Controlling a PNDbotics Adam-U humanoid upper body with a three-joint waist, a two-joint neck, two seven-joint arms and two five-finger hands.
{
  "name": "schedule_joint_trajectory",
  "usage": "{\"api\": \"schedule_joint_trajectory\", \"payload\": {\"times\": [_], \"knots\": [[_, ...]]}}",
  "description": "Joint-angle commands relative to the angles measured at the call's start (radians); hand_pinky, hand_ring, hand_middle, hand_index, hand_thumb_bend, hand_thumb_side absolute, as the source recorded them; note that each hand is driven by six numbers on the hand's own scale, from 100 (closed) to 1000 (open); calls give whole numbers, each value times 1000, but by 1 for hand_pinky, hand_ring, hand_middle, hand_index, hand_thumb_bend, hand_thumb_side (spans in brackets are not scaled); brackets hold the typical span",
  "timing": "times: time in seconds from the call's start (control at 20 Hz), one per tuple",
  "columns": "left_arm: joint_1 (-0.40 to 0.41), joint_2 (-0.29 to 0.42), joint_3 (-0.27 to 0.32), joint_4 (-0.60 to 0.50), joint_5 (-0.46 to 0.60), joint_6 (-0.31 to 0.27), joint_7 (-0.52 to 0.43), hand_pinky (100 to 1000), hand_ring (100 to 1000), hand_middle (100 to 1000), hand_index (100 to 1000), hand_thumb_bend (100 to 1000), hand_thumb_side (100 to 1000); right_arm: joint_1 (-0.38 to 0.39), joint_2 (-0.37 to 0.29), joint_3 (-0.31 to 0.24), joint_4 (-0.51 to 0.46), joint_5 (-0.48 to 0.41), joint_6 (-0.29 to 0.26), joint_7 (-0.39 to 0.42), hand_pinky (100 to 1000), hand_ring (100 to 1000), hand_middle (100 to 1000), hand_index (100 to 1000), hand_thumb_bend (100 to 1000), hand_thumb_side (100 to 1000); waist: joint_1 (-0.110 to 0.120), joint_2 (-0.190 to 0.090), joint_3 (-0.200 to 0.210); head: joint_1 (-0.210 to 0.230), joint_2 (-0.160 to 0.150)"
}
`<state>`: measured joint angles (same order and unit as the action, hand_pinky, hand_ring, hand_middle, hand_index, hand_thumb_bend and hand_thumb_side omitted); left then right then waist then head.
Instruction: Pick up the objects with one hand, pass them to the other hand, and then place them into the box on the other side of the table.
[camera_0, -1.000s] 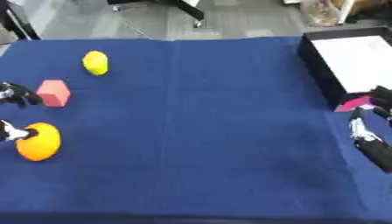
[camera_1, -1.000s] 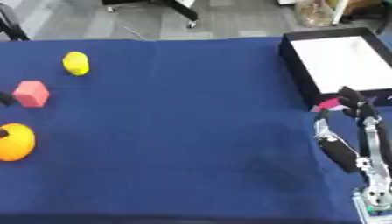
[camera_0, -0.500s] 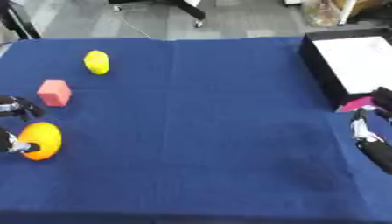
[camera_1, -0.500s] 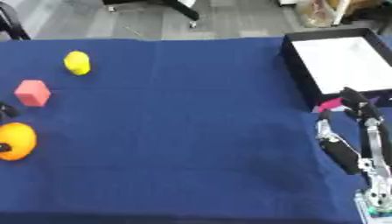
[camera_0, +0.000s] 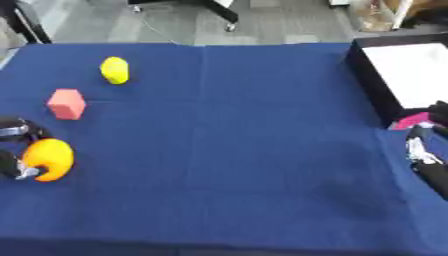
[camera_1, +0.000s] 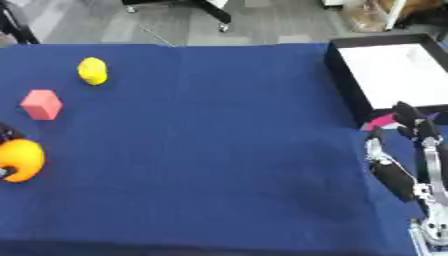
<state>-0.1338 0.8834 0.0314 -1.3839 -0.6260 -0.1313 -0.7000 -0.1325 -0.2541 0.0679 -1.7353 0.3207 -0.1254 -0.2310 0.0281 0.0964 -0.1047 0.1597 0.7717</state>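
At the frame's lower left the left hand (camera_0: 16, 150) curls its fingers around the orange fruit (camera_0: 50, 159), while the right hand (camera_1: 404, 160), fingers relaxed, waits far across at the lower right beside the box (camera_1: 350, 95).

This looks like a lab or office workroom set up for robot trials: a table (camera_0: 262, 150) draped in a plain blue cloth stands on a grey floor (camera_0: 289, 20) of smooth tiles or carpet. Beyond the table's far edge, the black wheeled base of an office chair (camera_0: 214, 7) shows on that floor, with a cable (camera_0: 162, 32) trailing across it, and in the far right corner stands some cluttered brownish stuff (camera_0: 381, 15) that cannot be made out
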Motion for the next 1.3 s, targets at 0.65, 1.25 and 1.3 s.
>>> {"api": "schedule_joint_trajectory", "payload": {"times": [0.65, 1.25, 1.3], "knots": [[-12, 0, 57, -43, 66, 6, 116, 581, 421, 374, 553, 100, 211, -11, -19, -5, -9, -6, -4, 9, 870, 870, 843, 919, 100, 380, -3, -11, 2, 1, -2], [-113, -121, 108, -247, 338, -18, 208, 555, 381, 341, 523, 142, 220, -41, -26, 40, -30, -27, -19, 63, 871, 867, 836, 920, 100, 389, -8, -18, 6, -4, -2], [-127, -138, 97, -262, 351, -21, 208, 555, 381, 341, 523, 157, 227, -49, -29, 49, -35, -32, -21, 75, 871, 867, 836, 920, 100, 391, -9, -18, 5, -5, -2]]}}
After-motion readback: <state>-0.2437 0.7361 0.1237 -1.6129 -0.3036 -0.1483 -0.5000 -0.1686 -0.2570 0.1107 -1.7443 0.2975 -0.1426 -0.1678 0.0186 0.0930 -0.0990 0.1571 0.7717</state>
